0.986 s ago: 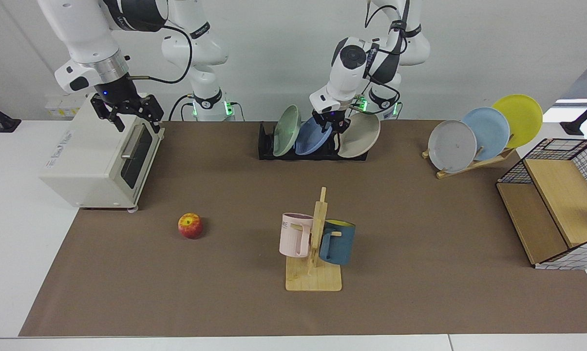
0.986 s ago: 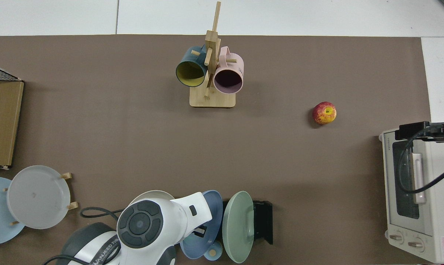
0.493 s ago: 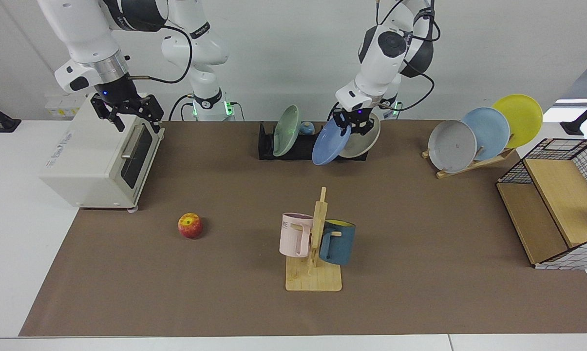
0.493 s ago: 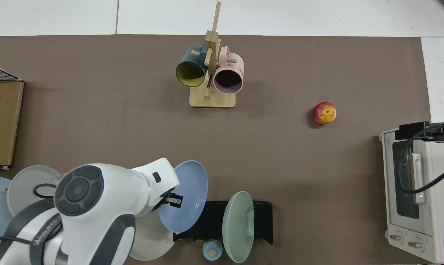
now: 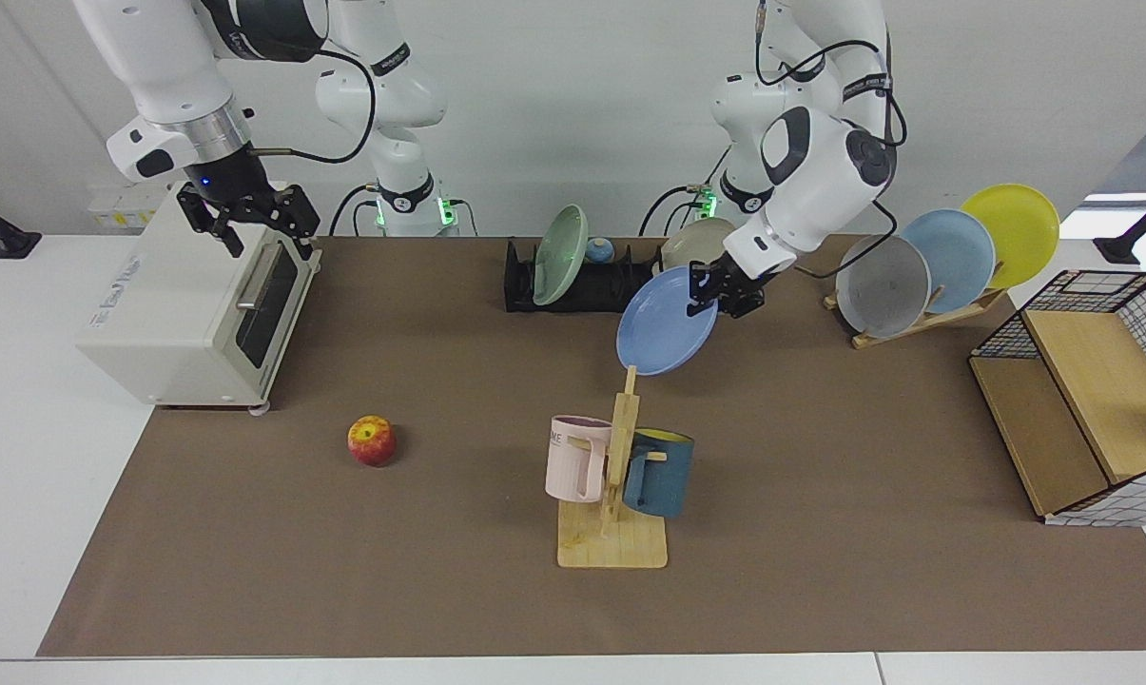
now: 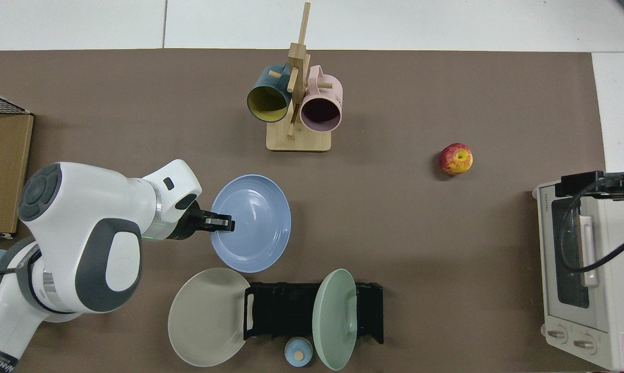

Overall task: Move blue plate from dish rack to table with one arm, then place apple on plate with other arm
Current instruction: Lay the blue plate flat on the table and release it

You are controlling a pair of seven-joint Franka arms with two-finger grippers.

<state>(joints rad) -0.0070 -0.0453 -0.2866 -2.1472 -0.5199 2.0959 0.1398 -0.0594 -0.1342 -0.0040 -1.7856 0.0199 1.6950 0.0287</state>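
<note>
My left arm comes in from its base at the right of the facing view, elbow raised high and forearm angled down toward the table's middle. My left gripper (image 5: 722,291) is clamped on the rim of the blue plate (image 5: 666,321), fingers pinching the edge nearest my wrist. The plate hangs in the air, tilted with its hollow side partly toward the facing camera, clear of the dish rack (image 5: 587,283) and over the brown mat of the table (image 5: 820,457). From above, the plate (image 6: 254,223) appears nearly face-up, between the rack (image 6: 291,311) and the wooden mug tree (image 6: 297,103), apart from both, with my left gripper (image 6: 219,223) at its rim on the side toward the arm. In the facing view the plate's lower edge overlaps the top of the mug tree (image 5: 620,466); whether they touch I cannot tell there, but the top view shows a gap. A sage-green plate (image 5: 560,255) stands upright in the rack and a beige plate (image 6: 208,316) leans at its end. My right arm waits, its right gripper (image 5: 249,217) above the front top edge of the toaster oven (image 5: 192,314), fingers spread apart and holding nothing. The apple (image 5: 371,440) sits on the mat, near the oven and well apart from the plate.
</note>
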